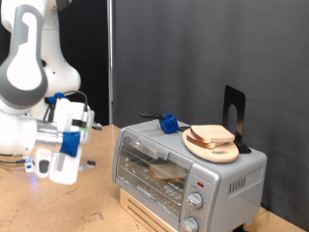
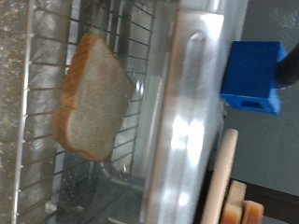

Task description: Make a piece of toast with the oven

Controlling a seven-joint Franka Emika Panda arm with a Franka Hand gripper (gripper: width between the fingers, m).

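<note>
The oven [image 1: 183, 174] is a silver-grey toaster oven at the exterior view's lower right, with two round knobs at its front corner. The piece of toast [image 1: 166, 172] lies inside on the wire rack, seen through the glass door, which looks closed. In the wrist view the pale slice [image 2: 89, 98] rests on the rack [image 2: 37, 140] next to the shiny door handle [image 2: 192, 112]. My gripper [image 1: 56, 166] hangs off the oven's left side in the exterior view, apart from it and holding nothing. Its fingers do not show in the wrist view.
A round wooden plate [image 1: 210, 145] sits on top of the oven; its edge shows in the wrist view [image 2: 224, 187]. A blue block [image 1: 171, 123] [image 2: 250, 75] and a black stand [image 1: 234, 116] are also on top. The oven stands on a wooden table [image 1: 77, 208].
</note>
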